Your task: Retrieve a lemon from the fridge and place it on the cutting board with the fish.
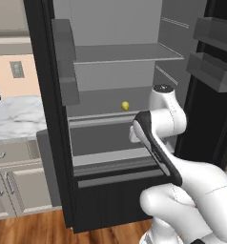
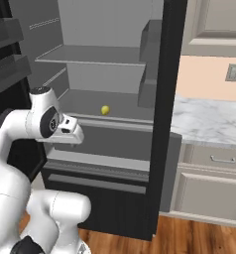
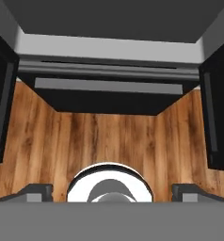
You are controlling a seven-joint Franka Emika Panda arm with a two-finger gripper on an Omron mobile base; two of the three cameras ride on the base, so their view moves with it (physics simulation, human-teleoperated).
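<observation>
1. The lemon [image 1: 125, 105] sits alone on the fridge [image 1: 53, 143] middle shelf, near its front lip; a nudge could roll it off.
2. The gripper [image 3: 112, 192] points at the floor below that shelf, jaws wide open and empty, so it might clip the shelf edge swinging up.

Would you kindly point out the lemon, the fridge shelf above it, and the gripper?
lemon [image 1: 125, 105]: left base view, middle of the fruit.
shelf [image 1: 129, 52]: left base view, its flat top.
gripper [image 3: 112, 192]: hand view, midway between the open fingertips.
</observation>
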